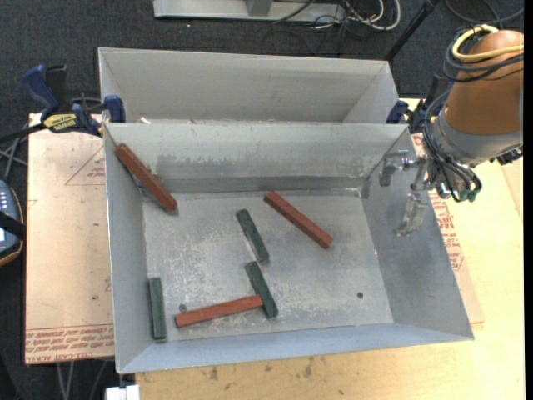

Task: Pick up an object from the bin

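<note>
While the arm's hand (408,220) hangs above the right wall of the bin (250,152), open or closed I cannot tell, the nearest piece, a red bar (298,219), lies mid-frame well apart, a dark green bar (251,235) near its left.

Six slim bars lie in my bin (391,290). A red bar (146,178) slants against the back-left wall. A second red bar (298,219) lies diagonally mid-floor. A third red bar (219,312) at the front touches a green bar (261,289). Another green bar (251,235) lies just behind, and a last green bar (156,307) lies front-left.
</note>
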`<action>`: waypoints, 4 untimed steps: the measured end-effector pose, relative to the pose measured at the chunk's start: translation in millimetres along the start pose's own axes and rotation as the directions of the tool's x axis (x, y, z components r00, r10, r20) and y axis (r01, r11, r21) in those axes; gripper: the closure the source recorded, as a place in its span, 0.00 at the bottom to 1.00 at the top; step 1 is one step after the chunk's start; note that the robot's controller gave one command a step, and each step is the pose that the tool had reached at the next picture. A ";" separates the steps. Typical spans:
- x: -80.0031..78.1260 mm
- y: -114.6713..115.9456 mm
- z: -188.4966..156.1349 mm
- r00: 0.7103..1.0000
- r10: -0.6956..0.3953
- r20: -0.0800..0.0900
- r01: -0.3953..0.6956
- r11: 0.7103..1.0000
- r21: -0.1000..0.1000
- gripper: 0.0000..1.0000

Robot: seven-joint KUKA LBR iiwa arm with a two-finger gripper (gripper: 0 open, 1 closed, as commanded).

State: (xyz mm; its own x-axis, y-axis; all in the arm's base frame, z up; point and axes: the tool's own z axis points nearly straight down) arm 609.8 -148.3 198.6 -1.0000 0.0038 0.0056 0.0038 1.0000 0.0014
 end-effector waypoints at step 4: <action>-13.8 61.5 117.6 1.000 -0.008 0.010 0.008 1.000 0.001 0.00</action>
State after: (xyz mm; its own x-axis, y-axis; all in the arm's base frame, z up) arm 623.2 -86.7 81.0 -1.0000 -0.0043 -0.0040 -0.0043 1.0000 0.0002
